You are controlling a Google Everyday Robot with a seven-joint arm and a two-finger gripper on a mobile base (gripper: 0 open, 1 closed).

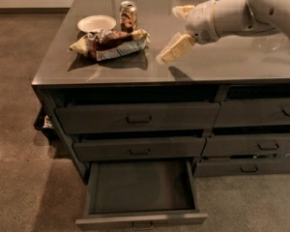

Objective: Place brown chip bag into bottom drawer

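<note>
— Two fingers on the gripper: how do they stand?
— Spread wide, one high and one low, with nothing between them. The gripper hovers over the cabinet, above the middle of its top, and the white arm reaches in from the cabinet's right side.
— And the brown chip bag?
— It lies crumpled on the cabinet's top, in the left half and toward the front edge. It is near the gripper's lower finger but apart from it.
— Anything else up there?
— A white bowl just behind the bag, near the cabinet's left edge, and a soda can standing upright beside the bowl.
— The bottom drawer?
— Lowest in the cabinet's left column, pulled well out, its dark floor in view. The two drawers above it are pushed in.
</note>
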